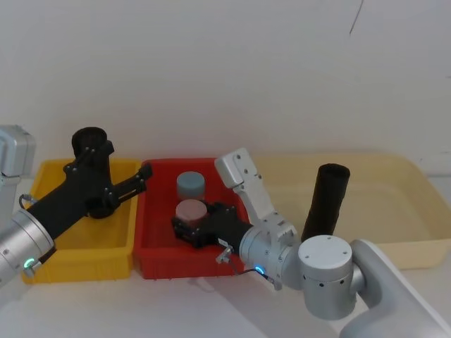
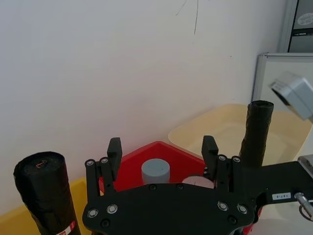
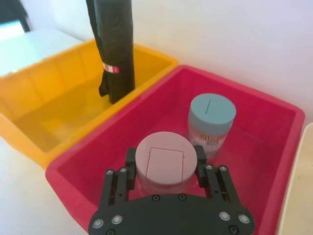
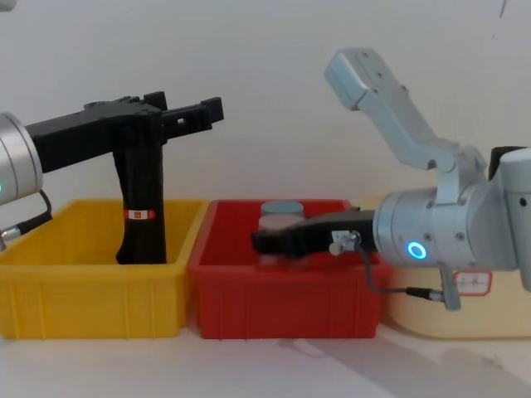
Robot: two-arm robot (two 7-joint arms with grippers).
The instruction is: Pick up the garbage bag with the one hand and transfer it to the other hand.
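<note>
We see three bins side by side: a yellow bin on the left, a red bin in the middle and a beige bin on the right.

The bag, a plain black roll, stands nearly upright in the left part of the beige bin, well apart from both grippers. Nothing holds it.

Our left gripper, on the arm with the green ring, hangs in the air above the wall shared by the yellow and red bins, pointing right. In the left wrist view its fingers stand wide apart with nothing between them. Past them we see the red bin and, farther off, the bag.

Just behind that gripper a second black roll, with a red-and-white band low on its side, stands upright near the yellow bin's back wall. In the chest view the left arm crosses in front of its top end; we cannot tell whether they touch.

Our right gripper, on the arm with the blue ring, reaches left into the red bin. In the right wrist view its fingers sit against both sides of a pink jar, so it is clasping that jar. A blue jar stands just behind the pink one, nearer the red bin's back wall.
</note>
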